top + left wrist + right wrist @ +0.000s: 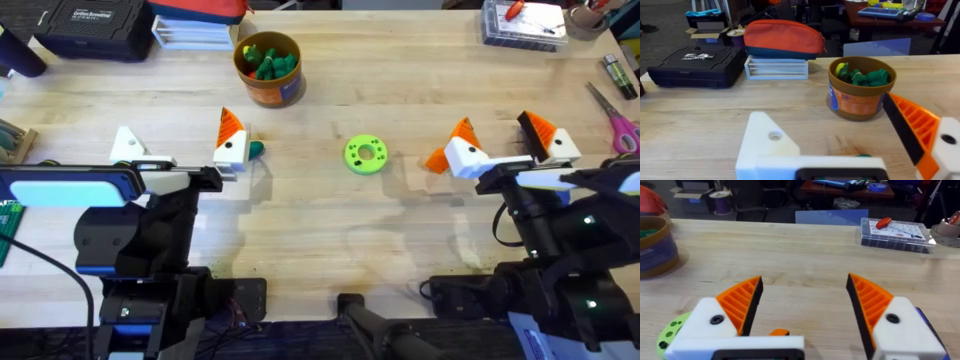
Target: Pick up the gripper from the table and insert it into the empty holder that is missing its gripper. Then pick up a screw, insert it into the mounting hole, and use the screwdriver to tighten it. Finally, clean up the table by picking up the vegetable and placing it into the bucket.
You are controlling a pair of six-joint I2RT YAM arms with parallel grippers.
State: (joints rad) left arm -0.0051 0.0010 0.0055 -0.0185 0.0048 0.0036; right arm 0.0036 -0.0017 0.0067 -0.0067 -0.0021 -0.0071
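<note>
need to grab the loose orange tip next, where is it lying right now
In the overhead view the loose orange tip lies on the table right of centre, against the right claw's inner finger, with the green disc to its left.

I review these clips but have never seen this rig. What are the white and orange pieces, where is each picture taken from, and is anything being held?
Two robot arms work at a wooden table. The overhead view looks down; the other two views come from cameras on each wrist.

The white and orange pieces are fingers. The left gripper has one bare white holder, its orange tip missing. The right gripper has both tips. Both are open, holding nothing.

A loose orange tip lies by the right gripper's finger. Also there: a green disc, a bucket of green toys, and a small green vegetable.
</note>
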